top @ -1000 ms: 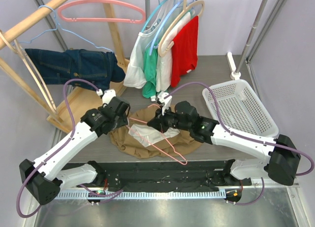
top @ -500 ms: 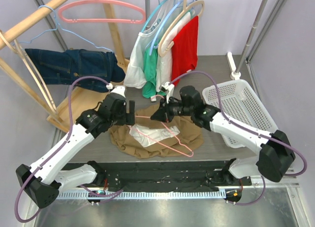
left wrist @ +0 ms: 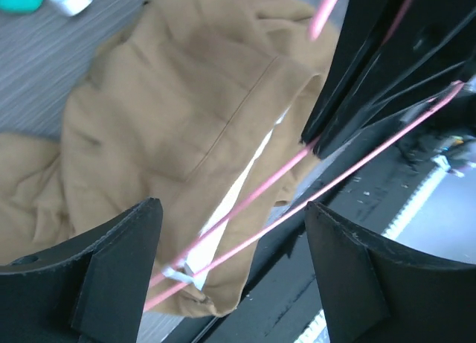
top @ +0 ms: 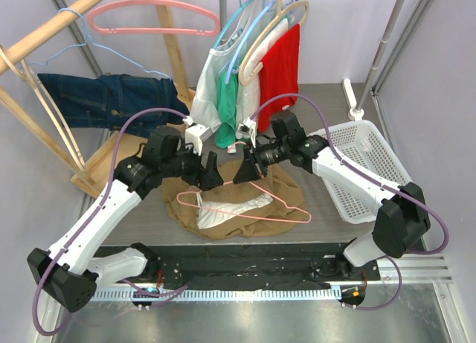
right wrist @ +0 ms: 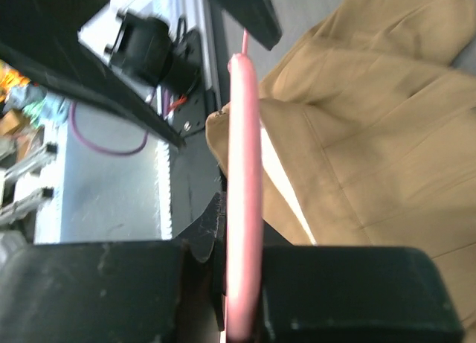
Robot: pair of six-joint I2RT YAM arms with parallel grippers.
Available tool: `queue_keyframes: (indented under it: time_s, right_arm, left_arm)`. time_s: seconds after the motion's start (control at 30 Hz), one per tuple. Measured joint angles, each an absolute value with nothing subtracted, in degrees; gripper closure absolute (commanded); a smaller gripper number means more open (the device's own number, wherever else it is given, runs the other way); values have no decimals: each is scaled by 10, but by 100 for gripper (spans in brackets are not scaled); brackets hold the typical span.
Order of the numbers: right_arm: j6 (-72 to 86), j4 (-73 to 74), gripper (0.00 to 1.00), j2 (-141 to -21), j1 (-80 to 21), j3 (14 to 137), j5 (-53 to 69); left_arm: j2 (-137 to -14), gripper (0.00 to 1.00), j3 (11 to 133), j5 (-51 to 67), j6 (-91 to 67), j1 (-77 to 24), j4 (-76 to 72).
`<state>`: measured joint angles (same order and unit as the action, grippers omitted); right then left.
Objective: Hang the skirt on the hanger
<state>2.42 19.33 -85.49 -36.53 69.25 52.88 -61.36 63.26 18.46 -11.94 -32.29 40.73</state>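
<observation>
Pinches the pink hanger (right wrist: 243, 135) in the right gripper (top: 247, 172), jaws pressed together on the thin wire, raised just above the cloth. Has the tan skirt (top: 286, 185) heaped on the table (top: 327, 105) between the two arms, white lining showing at its near side, not hung. Holds the hanger's wide triangle over the heap, slanting toward the near right. Seems to hold it in the air above the fabric rather than through the waistband, though hard to judge from above.

Spreads the left gripper (left wrist: 232, 209) wide, gripping nothing, poised over the skirt's left part just beside the right one. Shows two pink wire runs crossing the gap between its fingers (left wrist: 111, 276); cannot tell whether either pad touches the wire.

Stands near a white basket (top: 372, 164) at the right, a rail of shirts (top: 279, 68) behind, and a denim garment (top: 111, 97) draped on the wooden rack (top: 44, 34) at the left. Carries a second pink hanger (top: 152, 28) up on that rack.
</observation>
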Motion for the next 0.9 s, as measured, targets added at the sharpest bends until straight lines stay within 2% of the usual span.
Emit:
queue_keyframes:
  time_s: [0.17, 0.33, 0.5, 0.73, 0.83, 0.9]
  right_arm:
    - [-13, 246, 99, -855, -365, 693, 553]
    - [-25, 264, 99, -855, -365, 697, 567]
    - [-27, 266, 99, -855, -365, 710, 579]
    - [-27, 265, 99, -855, -365, 723, 599]
    - [-27, 265, 99, -855, -365, 728, 604]
    - [-27, 263, 99, -855, -365, 729, 600]
  left_arm:
    - [-648, 35, 643, 322, -93, -288, 405]
    - [-675, 39, 642, 439, -83, -281, 405]
    - [-683, 50, 638, 499, -84, -280, 394]
    - [-723, 54, 633, 513, -83, -280, 389]
    - [-733, 65, 628, 504, -85, -277, 388]
    - [-733, 84, 628, 506, -88, -276, 385]
